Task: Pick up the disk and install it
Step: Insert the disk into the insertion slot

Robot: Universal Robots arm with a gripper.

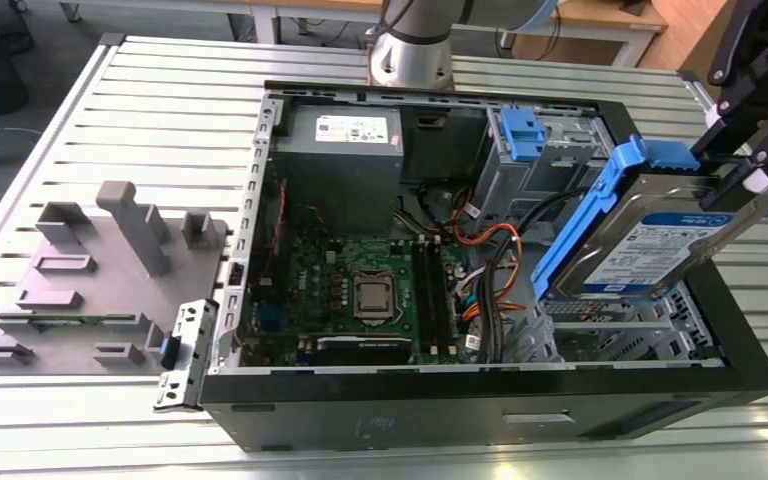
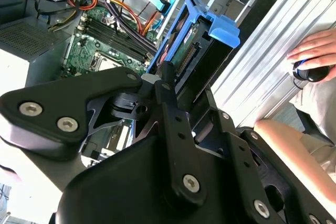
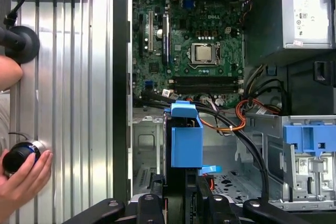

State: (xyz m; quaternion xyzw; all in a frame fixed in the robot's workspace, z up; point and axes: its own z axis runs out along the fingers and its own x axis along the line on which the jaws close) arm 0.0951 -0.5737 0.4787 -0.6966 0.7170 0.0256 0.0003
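Slatted metal surface (image 1: 157,110) carries an open computer case (image 1: 491,405), and my tool (image 1: 742,180) hangs over the case's three o'clock side in the exterior view, clamped shut on the upper end of the disk (image 1: 658,240). The disk is off the surface, in the air, tilted rather than level, its lower end dipping toward the drive cage (image 1: 624,330) at about four o'clock in the case. That tilt is my first worry: if the blue rails meet the cage crooked, I judge the disk could jam or twist out of my grip. I hold it by one end only, so a knock on the far end would lever hard against my fingers. Just beside the disk, toward nine o'clock of it, run the orange and black cables (image 1: 484,235); a rail could snag them or pinch one beneath the disk. Beyond them lies the motherboard (image 1: 357,290), where a dropped disk would do harm. A separate blue clip (image 1: 520,135) stands at one o'clock in the case, well apart. A person's hand (image 3: 23,174) rests on a knob outside the case wall.
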